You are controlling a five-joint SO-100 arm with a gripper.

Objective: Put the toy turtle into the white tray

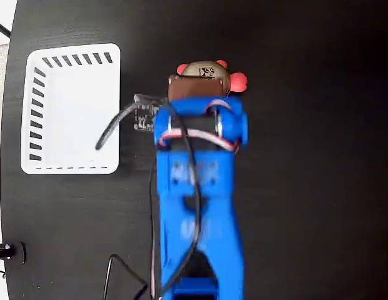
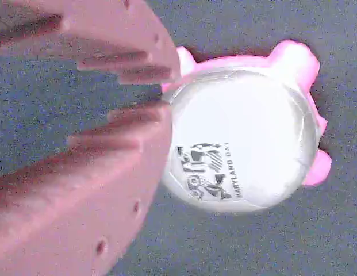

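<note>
On dark table, gold-shelled toy turtle, coral limbs

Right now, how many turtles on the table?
1. The toy turtle sits on the black table right of the white tray, just beyond the gripper, whose arm hides part of it.

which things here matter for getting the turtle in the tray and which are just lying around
For the job:
- turtle, on the black table, beside the gripper
- white tray, empty, to the left in the fixed view
- gripper, at the turtle's edge

Lying about:
- black cable loop on the table near the bottom edge
- small black object at the table's left edge
</note>
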